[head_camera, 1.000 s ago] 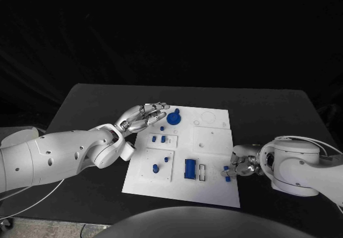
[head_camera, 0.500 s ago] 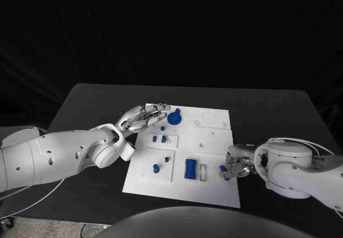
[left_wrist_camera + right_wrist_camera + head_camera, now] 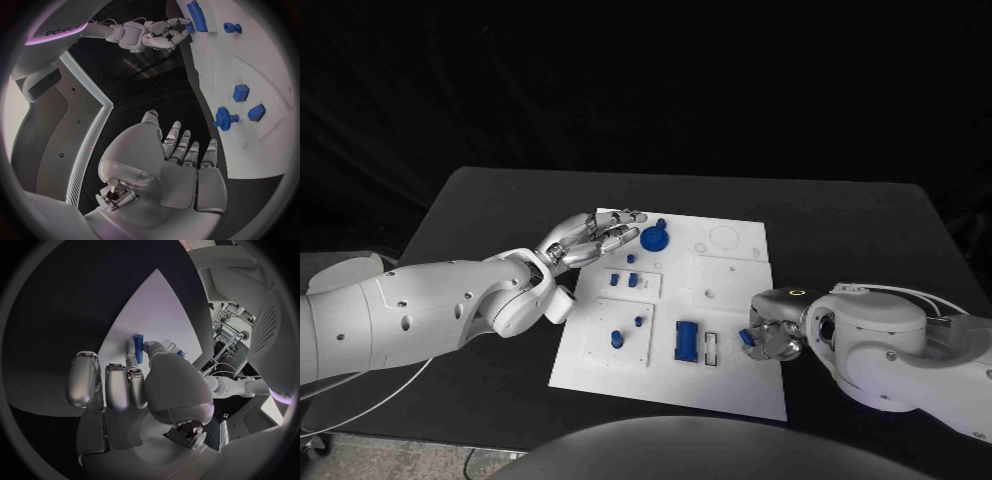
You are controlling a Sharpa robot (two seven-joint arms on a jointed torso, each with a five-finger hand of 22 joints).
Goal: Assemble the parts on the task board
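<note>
At the frame's lower right the right hand [image 3: 773,338] pinches a small blue peg [image 3: 749,340] over the task board [image 3: 733,385], while the left hand [image 3: 593,236], fingers spread and empty, hovers at the board's upper left corner.

A: The head view is dim overall. The backdrop is black, and the table [image 3: 488,215] almost melts into it at its far edge.

B: Yet the task board [image 3: 733,280] glows bright white, lit from above, with hardly any shadow on it.

A: Both wrist views bend straight lines; the board's edges curve, and a dark ring frames each circle.

B: A faint violet tint falls on the board there. The right hand [image 3: 134,390] shows soft sheen, no harsh glare.
</note>
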